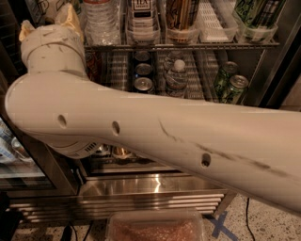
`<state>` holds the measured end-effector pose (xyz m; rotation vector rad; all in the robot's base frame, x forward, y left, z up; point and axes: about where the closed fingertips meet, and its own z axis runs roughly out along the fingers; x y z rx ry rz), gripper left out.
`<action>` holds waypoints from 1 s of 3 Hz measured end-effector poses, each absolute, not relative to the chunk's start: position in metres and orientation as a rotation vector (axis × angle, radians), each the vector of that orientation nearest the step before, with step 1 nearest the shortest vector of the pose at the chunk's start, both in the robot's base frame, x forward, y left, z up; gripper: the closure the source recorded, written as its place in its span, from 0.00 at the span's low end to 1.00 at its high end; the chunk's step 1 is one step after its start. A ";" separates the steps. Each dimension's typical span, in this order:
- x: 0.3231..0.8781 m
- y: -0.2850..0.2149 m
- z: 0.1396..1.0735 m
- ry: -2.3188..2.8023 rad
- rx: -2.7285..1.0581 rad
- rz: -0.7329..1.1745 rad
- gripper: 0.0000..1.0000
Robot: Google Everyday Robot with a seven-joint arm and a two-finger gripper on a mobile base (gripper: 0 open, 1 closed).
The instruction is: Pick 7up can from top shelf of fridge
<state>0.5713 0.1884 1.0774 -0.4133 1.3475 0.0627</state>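
Note:
My white arm (155,136) crosses the whole view in front of the fridge (141,190). My gripper (47,26) is at the upper left, at the height of the top shelf (188,46), with its tan fingertips (70,16) apart and nothing seen between them. On the top shelf clear tubs hold a water bottle (101,19), a tea can (141,14), a brown can (181,14) and green cans (256,14). No 7up can shows; it is hidden or out of view.
On the rack below stand dark cans (142,77), a small bottle (176,75) and two green cans (230,84). The fridge's dark frame (277,66) runs down the right side. A clear tub with reddish contents (155,228) and a blue tape cross (221,225) lie on the floor.

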 end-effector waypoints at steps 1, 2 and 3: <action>0.574 0.189 1.077 1.349 -0.394 0.069 0.34; 0.580 0.191 1.078 1.345 -0.375 0.076 0.32; 0.586 0.190 1.078 1.345 -0.355 0.075 0.33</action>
